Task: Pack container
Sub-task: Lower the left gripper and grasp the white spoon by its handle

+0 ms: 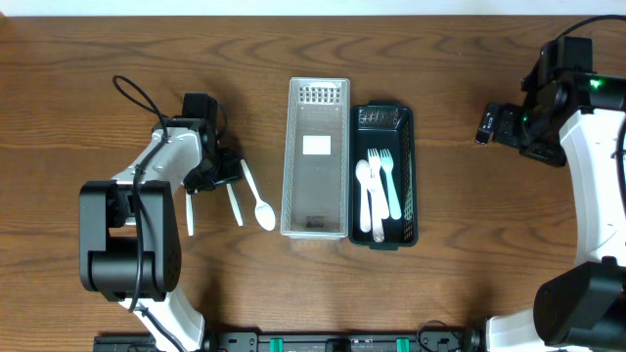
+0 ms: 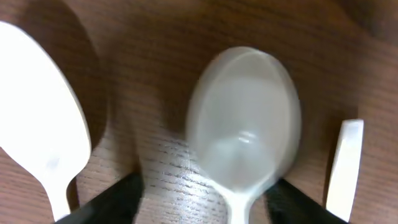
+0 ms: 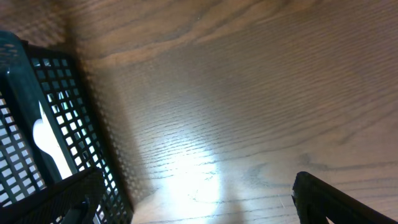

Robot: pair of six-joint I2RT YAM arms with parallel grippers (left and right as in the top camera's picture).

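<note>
The left gripper [image 2: 205,190] has its jaws apart over the grained wooden table [image 2: 186,37]. Outside its left finger lies an opaque white spoon [image 2: 37,118] with a smooth, rounded bowl. Between the two dark fingers lies a white plastic spoon [image 2: 245,118]. Its oval bowl is glossy and sits ahead of the fingertips, its thin neck runs back between them, and neither finger touches it. Outside the right finger rests a flat white handle [image 2: 345,162] with a squared end.

Farther right stands a pale translucent basket [image 1: 316,156], long and rectangular, slotted at its far end. Touching its right side is a dark green mesh basket [image 1: 406,147] holding white forks and spoons [image 1: 377,191].

The right gripper [image 3: 196,180] is also parted, with only bare wood between its fingers. The green basket's gridded wall lies just outside its left finger, and a white utensil shows through the mesh.
</note>
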